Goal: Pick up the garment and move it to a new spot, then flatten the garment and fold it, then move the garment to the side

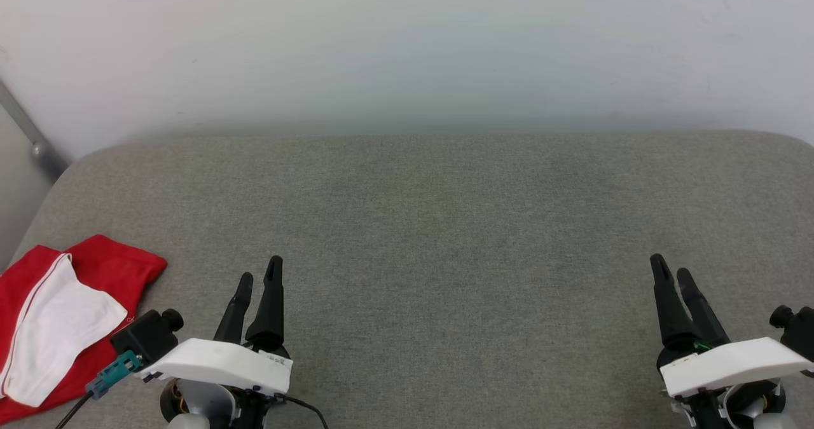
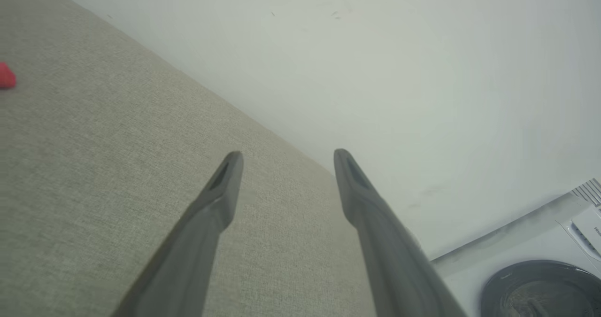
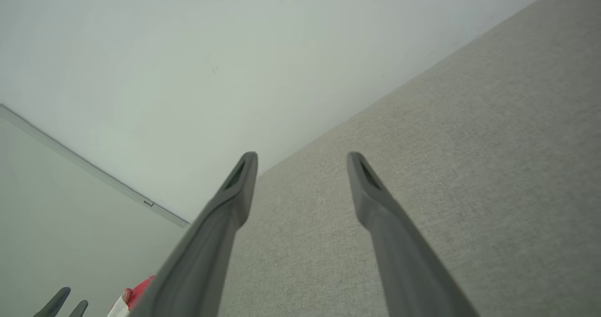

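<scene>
- Right at the near edge, the left gripper hangs over the grey fabric surface. Its fingers point away from the robot, spread wide, nothing between them.
- Over on the other side, the right gripper sits level with it and well apart. Its own wrist view shows both fingers splayed wide with only fabric in the gap.
- The garment lies at the near left corner of the surface, just beside the left arm's wrist. It's a red bundle, folded over, with a white sleeve edged by a thin red line on top.
- Neither gripper is touching it.
- From the left wrist view there's just a scrap of red at the left edge, well off from the fingertips.
- From the right wrist view, a bit of red and white peeks out at the bottom left beside the other arm's finger tips.
- Further out, the grey weave runs on to a rounded back edge.
- Behind that is a pale wall, and a grey metal bar slants up at the far left.
- Past the surface's end, the left wrist view catches a white appliance with a dark round door.
</scene>
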Tool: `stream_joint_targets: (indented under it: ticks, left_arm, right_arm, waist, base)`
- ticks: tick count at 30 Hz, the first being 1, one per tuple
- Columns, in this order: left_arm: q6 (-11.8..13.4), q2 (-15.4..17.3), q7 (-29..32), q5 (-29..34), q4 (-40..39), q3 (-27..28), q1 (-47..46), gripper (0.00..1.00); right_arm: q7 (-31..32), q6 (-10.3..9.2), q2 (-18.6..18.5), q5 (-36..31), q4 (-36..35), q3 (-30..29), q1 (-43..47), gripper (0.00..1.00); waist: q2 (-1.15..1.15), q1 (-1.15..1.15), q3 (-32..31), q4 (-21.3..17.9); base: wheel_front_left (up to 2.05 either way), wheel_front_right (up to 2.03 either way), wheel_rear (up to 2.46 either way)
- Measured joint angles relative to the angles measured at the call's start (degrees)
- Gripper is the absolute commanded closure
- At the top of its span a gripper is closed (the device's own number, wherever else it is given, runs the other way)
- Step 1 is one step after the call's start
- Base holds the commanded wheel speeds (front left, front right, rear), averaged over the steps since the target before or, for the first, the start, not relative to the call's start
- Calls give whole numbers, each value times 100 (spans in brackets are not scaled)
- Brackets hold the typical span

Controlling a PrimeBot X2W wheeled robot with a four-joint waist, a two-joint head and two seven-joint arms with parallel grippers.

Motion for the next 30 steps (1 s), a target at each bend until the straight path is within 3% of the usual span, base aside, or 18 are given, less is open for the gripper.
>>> stream_joint_targets:
  ticks: [17,30]
  left_arm:
    - [283,213,-309,1467,-60,-366,24,0]
    - [492,327,-503,2204,-67,-555,24,0]
  right_arm:
    - [275,0,-7,-1483,-458,129,182,0]
    - [290,0,63,-2475,-689,65,266,0]
  waist:
    - [0,0,-6,25]
    - [0,0,-16,36]
  base:
    - [0,0,0]
    - [0,0,0]
